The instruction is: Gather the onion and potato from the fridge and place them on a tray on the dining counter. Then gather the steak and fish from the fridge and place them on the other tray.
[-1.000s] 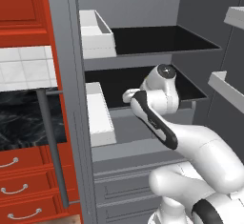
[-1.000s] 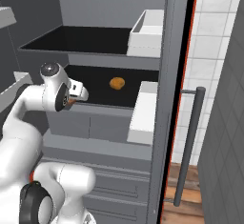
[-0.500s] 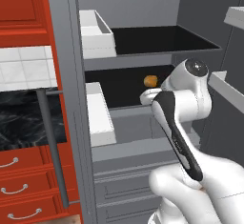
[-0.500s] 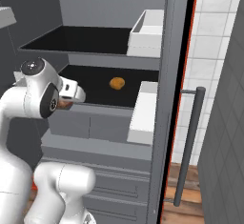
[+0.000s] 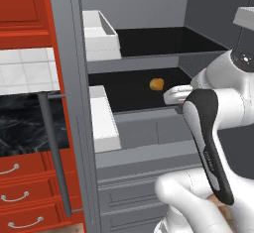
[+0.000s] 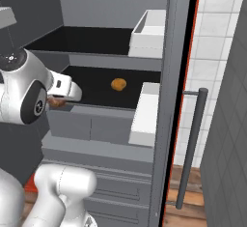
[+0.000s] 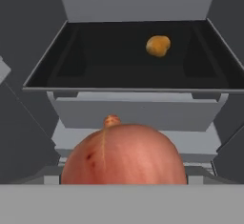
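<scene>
One onion (image 7: 123, 155) sits right up against my hand camera, pinkish-brown, stem nub on top, grasped between the fingers of my gripper (image 6: 57, 102) just in front of the open fridge (image 5: 149, 143). Beyond it I see the potato (image 7: 157, 45) lying alone on the black shelf (image 7: 95, 61), toward its back right. White door bins (image 5: 101, 36) flank the opening.
</scene>
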Available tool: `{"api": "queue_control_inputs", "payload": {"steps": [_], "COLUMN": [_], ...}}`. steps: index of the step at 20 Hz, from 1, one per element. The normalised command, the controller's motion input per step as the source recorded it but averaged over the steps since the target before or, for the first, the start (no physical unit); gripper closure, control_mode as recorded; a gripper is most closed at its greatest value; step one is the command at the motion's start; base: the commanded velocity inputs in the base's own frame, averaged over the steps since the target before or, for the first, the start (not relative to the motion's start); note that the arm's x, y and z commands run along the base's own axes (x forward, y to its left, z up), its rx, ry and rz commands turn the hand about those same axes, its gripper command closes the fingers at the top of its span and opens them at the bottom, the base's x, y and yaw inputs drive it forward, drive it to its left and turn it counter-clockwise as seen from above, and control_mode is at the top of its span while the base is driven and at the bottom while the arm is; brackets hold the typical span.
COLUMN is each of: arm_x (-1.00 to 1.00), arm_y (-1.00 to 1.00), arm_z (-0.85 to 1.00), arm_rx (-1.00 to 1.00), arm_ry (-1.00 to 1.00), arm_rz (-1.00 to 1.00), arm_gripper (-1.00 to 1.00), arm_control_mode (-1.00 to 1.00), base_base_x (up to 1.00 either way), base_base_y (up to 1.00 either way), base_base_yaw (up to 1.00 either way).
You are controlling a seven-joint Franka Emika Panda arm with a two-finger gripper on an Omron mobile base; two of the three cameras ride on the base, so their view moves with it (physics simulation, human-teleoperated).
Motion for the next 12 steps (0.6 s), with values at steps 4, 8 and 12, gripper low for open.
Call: {"api": "queue_control_inputs", "payload": {"steps": [4, 8, 12], "arm_x": [-0.61, -0.33, -0.09], "arm_y": [-0.11, -0.11, -0.09], "arm_z": [0.28, 0.06, 0.0], "arm_rx": [-0.01, -0.04, -0.07], "arm_ry": [0.0, 0.0, 0.0], "arm_rz": [-0.02, -0.05, -0.03], "arm_gripper": [1.0, 1.0, 1.0], "arm_control_mode": [-1.0, -1.0, -1.0], "base_base_x": [0.0, 0.0, 0.0], "base_base_y": [0.0, 0.0, 0.0], "base_base_yaw": [0.0, 0.0, 0.0]}}
